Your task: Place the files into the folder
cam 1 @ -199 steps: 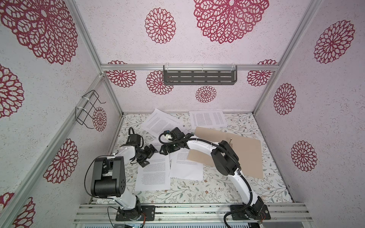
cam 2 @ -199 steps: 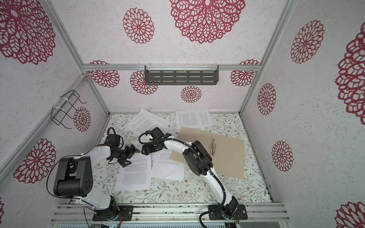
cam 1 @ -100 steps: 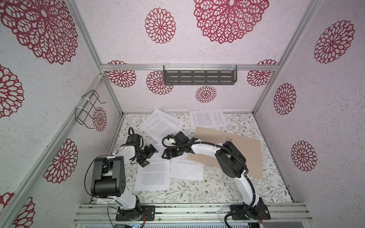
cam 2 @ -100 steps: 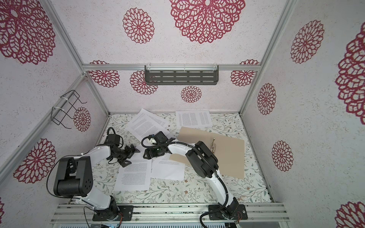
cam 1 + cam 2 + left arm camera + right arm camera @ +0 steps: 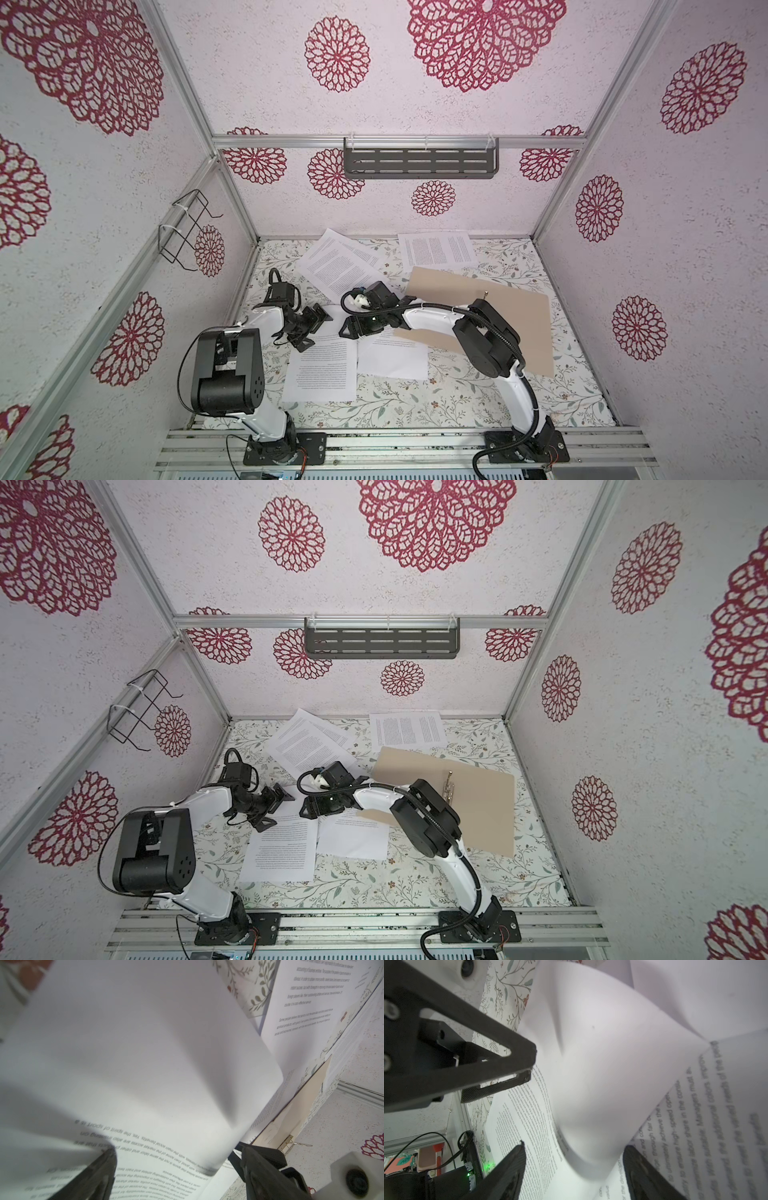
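Several files lie on the floral table: one at the front left (image 5: 322, 370) (image 5: 278, 850), one beside it (image 5: 392, 357), and others at the back (image 5: 340, 266) (image 5: 436, 249). The tan folder (image 5: 498, 307) (image 5: 482, 800) lies open on the right, its metal fastener (image 5: 449, 787) showing. My left gripper (image 5: 318, 330) (image 5: 177, 1149) stands open at the far edge of the front-left sheet. My right gripper (image 5: 351, 328) (image 5: 574, 1146) reaches across and faces it. Its jaws stand apart around a humped-up fold of white paper (image 5: 591, 1084). They are not pinching it.
Patterned walls close in the left, back and right sides. A dark slotted shelf (image 5: 419, 162) hangs on the back wall and a wire rack (image 5: 187, 232) on the left wall. An aluminium rail (image 5: 395, 440) with both arm bases runs along the front.
My right gripper has come toward the front, down onto the near sheets, and its jaws have narrowed a little. The left arm has stayed put.
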You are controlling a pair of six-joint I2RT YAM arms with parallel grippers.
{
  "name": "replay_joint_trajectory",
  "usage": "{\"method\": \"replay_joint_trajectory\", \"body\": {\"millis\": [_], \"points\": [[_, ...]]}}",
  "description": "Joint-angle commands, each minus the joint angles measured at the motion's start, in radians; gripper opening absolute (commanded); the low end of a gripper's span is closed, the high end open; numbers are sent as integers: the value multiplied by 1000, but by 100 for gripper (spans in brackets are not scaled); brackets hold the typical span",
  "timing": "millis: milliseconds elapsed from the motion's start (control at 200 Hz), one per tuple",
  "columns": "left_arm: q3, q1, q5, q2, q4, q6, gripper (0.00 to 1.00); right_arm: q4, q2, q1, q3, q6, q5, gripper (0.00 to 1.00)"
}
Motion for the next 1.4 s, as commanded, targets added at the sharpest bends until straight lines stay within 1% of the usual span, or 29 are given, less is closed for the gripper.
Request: {"method": "replay_joint_trajectory", "body": {"millis": [0, 225, 380, 470, 560, 650, 725, 820, 996, 1091, 1221, 1396], "points": [[-63, 16, -126, 89, -6, 9, 97, 2, -52, 5, -22, 56, -26, 76], [-62, 18, -123, 92, -4, 6, 97, 83, -77, 6, -76, 132, -76, 74], [-62, 19, -121, 93, -3, 6, 97, 139, -90, 5, -107, 173, -96, 69], [-62, 19, -122, 96, -1, 5, 97, 137, -104, 5, -111, 179, -91, 66], [-60, 18, -121, 97, -1, 3, 97, 117, -106, 5, -98, 184, -89, 65], [-60, 19, -120, 97, -2, 4, 97, 161, -113, 12, -119, 216, -110, 63], [-60, 19, -120, 99, -3, 3, 97, 185, -125, 17, -143, 236, -113, 62], [-60, 18, -120, 99, -3, 2, 97, 259, -145, 18, -190, 286, -135, 62], [-59, 19, -120, 101, -3, 0, 97, 256, -189, 25, -213, 292, -105, 62], [-60, 19, -120, 100, -2, -1, 97, 248, -182, 34, -208, 298, -98, 61], [-62, 20, -114, 105, 3, -3, 97, 280, -168, 55, -211, 323, -104, 58], [-65, 20, -109, 111, 11, -5, 97, 276, -181, 81, -237, 343, -57, 59]]}}
